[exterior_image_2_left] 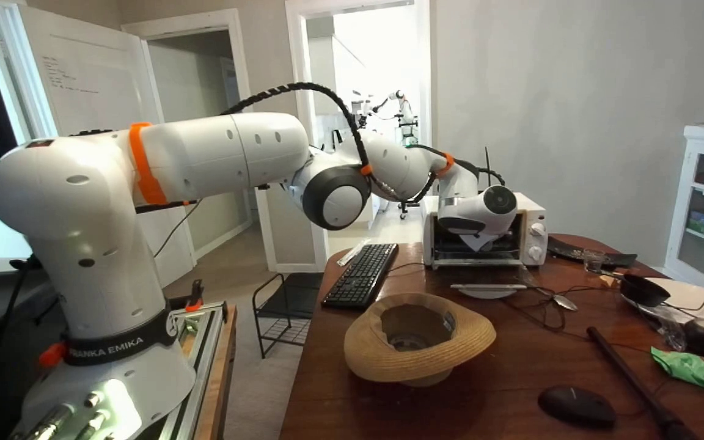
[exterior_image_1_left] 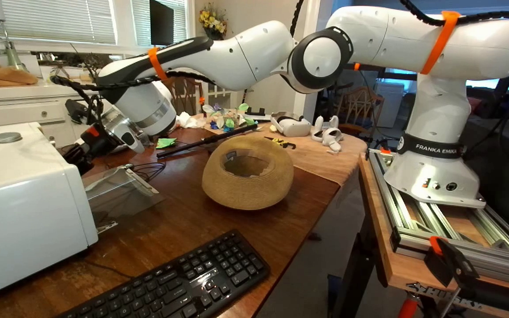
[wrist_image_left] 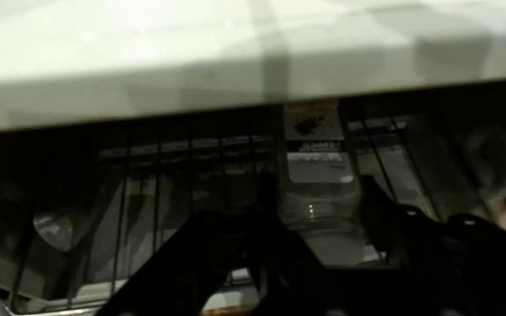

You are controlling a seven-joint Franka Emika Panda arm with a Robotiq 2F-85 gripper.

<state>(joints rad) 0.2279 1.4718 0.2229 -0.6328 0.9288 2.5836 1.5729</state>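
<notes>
Gripper (wrist_image_left: 319,180) in wrist view, apparently clenched on labelled bottle (wrist_image_left: 319,166), rack wires (wrist_image_left: 157,193) at 9 o'clock, oven edge (wrist_image_left: 156,90) at 12.

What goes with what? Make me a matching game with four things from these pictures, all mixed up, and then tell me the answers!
Things:
1. labelled jar
2. straw hat
3. keyboard
4. toaster oven

Colours, places and states:
A. black
B. white, with an open front
C. between the jaws
D. tan, with its opening facing up

Right pairs: 1-C; 2-D; 3-A; 4-B
</notes>
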